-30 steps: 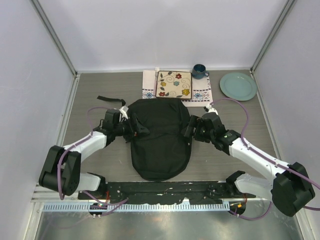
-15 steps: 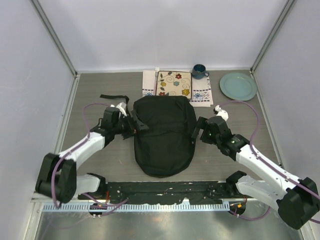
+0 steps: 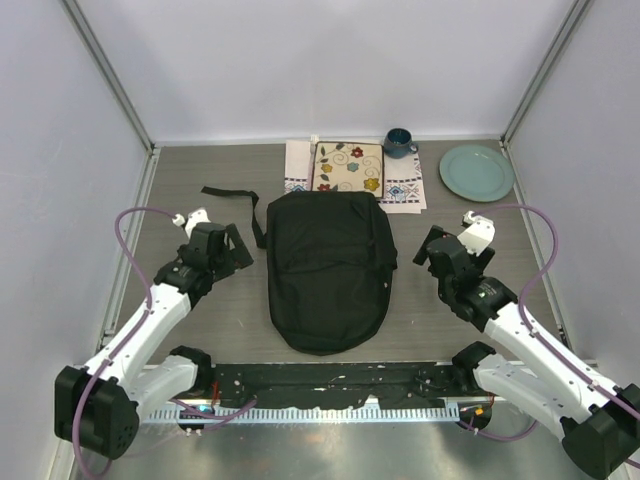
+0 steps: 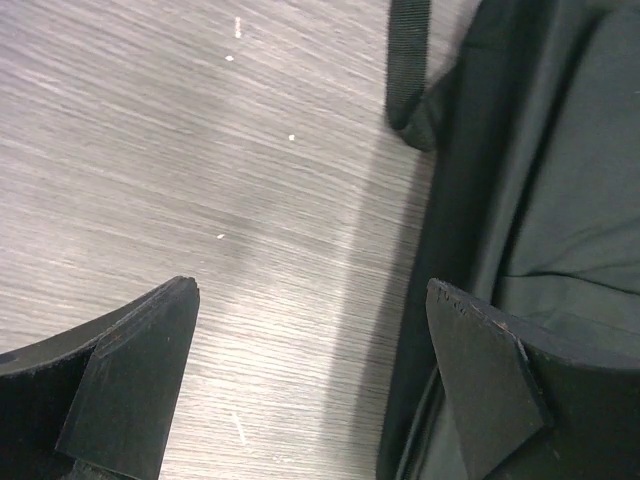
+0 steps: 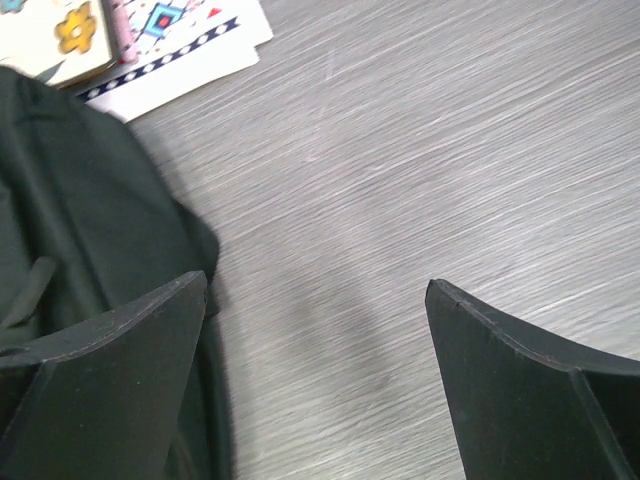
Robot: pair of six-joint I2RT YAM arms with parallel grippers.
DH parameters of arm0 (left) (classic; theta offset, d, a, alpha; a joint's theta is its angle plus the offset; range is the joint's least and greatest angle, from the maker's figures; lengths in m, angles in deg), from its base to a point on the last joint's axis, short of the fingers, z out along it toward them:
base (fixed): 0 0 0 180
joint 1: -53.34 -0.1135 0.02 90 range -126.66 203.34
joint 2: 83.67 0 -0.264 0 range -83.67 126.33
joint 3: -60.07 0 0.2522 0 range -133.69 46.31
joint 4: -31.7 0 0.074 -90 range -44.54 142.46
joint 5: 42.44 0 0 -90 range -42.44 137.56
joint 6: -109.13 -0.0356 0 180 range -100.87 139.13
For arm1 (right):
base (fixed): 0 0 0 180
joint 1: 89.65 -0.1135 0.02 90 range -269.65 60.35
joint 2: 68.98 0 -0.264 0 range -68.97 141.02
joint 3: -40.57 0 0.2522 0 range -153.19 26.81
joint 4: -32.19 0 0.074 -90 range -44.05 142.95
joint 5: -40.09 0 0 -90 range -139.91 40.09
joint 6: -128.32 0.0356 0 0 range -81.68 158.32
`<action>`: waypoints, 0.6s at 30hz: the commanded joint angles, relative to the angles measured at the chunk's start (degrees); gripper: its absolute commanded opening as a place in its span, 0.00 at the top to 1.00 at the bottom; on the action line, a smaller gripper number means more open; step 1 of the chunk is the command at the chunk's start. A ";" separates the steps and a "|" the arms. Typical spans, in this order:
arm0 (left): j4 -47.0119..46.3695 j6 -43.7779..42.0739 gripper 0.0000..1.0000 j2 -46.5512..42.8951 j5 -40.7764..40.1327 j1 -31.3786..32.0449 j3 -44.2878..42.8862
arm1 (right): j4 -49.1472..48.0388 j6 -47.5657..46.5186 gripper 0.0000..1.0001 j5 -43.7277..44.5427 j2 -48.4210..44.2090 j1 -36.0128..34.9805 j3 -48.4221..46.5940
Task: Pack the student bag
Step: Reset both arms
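The student bag [image 3: 328, 270], a large black backpack, lies flat in the middle of the table with one strap [image 3: 230, 195] trailing off its upper left. My left gripper [image 3: 234, 252] stands open a short way left of the bag and touches nothing. In the left wrist view the bag [image 4: 560, 150] and its strap [image 4: 408, 60] fill the right side, and bare table lies between the open left gripper [image 4: 312, 290] jaws. My right gripper [image 3: 430, 252] is open just right of the bag. The right wrist view has the bag [image 5: 80, 220] at the left and the right gripper [image 5: 315, 282] empty.
Behind the bag a floral notebook [image 3: 348, 168] lies on a white patterned cloth [image 3: 402, 190]. A dark blue mug [image 3: 398, 142] and a teal plate [image 3: 476, 171] stand at the back right. Grey walls close in the table on three sides.
Both grippers were at the bag's upper sides; they have drawn back outward, away from it. The bag has settled flat and smooth.
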 commanded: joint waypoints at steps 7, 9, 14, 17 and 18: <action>2.92 -1.62 0.00 2.46 -5.91 -0.15 -2.13 | -19.45 -14.40 0.04 18.79 -0.36 0.20 7.07; 3.19 -1.71 0.00 2.37 -6.18 -0.07 -2.04 | -26.06 -20.09 0.04 19.94 -0.19 0.20 11.46; 2.93 -1.53 0.01 1.14 -5.65 -0.15 -1.34 | -40.51 -25.84 0.04 18.29 1.13 0.20 15.78; 2.40 -1.36 0.00 -0.70 -5.65 -0.07 -0.63 | -46.38 -28.47 0.04 17.93 0.52 0.20 17.18; 1.79 -1.36 0.00 -1.32 -5.74 -0.07 -0.11 | -47.88 -29.52 0.04 17.66 0.52 0.20 17.45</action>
